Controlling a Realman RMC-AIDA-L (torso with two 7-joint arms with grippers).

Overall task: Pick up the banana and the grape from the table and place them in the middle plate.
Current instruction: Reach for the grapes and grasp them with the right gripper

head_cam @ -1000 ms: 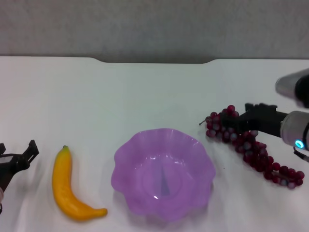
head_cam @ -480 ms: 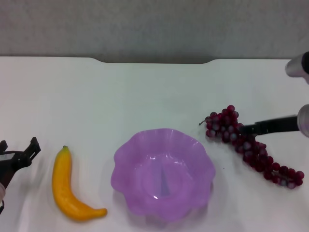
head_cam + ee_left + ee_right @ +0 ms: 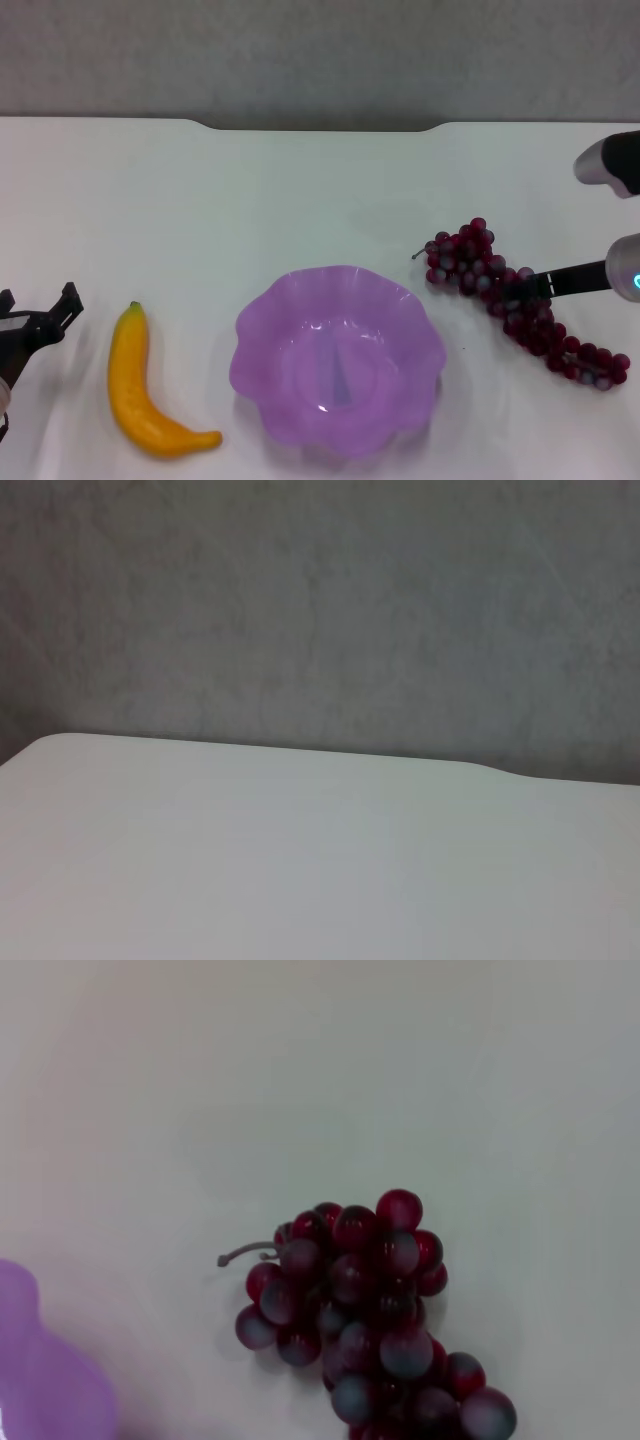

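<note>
Head view: right claw [image 3: 518, 287] over grape [image 3: 480, 265] bunch's mid, on table [image 3: 300, 190].

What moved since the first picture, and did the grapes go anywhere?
The right gripper turned edge-on and slid a little nearer along the grape; the bunch has not moved. The left gripper, the banana and the middle plate stayed where they were. Nothing has been picked up.
</note>
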